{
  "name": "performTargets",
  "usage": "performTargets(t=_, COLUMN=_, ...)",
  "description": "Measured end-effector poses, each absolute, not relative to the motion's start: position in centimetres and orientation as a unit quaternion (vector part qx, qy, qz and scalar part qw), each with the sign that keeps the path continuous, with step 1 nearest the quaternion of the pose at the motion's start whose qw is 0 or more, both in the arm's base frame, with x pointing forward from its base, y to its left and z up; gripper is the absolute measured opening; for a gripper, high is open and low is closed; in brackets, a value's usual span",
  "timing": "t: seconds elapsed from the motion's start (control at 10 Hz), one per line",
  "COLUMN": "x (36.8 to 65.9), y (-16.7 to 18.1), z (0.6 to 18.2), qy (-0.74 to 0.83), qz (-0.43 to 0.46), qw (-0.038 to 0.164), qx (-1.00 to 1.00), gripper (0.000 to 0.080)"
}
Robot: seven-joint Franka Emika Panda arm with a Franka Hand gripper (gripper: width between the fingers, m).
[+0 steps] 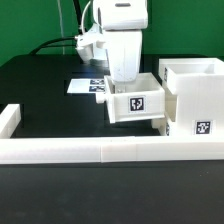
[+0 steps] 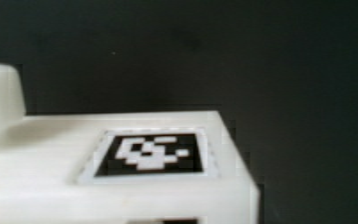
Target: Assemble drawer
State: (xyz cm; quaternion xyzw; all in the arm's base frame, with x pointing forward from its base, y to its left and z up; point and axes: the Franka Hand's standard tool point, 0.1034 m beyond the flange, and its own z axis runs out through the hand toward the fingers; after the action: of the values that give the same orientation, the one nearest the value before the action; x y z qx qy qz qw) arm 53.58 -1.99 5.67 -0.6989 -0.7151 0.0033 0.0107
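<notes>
In the exterior view a small white open-topped tray (image 1: 135,103) with a square tag on its near face hangs a little above the black table. Its right end meets the left side of the tall white housing (image 1: 192,95), which carries a tag low on its front. My gripper (image 1: 125,80) comes straight down into the tray's back part; its fingertips are hidden behind the tray wall, and it appears shut on that wall. The wrist view shows the tray's tagged white face (image 2: 153,155) close up. The second tray is not clearly seen.
A long low white border wall (image 1: 100,151) runs along the front and turns back at the exterior view's left. The marker board (image 1: 84,85) lies flat behind the tray. A cable runs over the table at the back left.
</notes>
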Motion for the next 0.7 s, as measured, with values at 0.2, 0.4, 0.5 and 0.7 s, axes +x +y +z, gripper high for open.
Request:
performTargets(t=0.2, x=53.6, y=-1.7, z=5.6, qy=-0.714, qz=0.003, qw=0.012, qx=-0.7, gripper=0.0044)
performTargets(t=0.4, x=53.7, y=-1.3, z=5.5, qy=-0.711, qz=0.003, qw=0.012, qx=-0.703, gripper=0.0044)
performTargets(t=0.5, x=53.7, y=-0.9, z=5.5, qy=-0.709, qz=0.003, qw=0.012, qx=-0.705, gripper=0.0044)
performTargets(t=0.7, x=53.8, y=-0.4, z=5.5, qy=-0.703, qz=0.003, qw=0.012, qx=-0.711, gripper=0.0044)
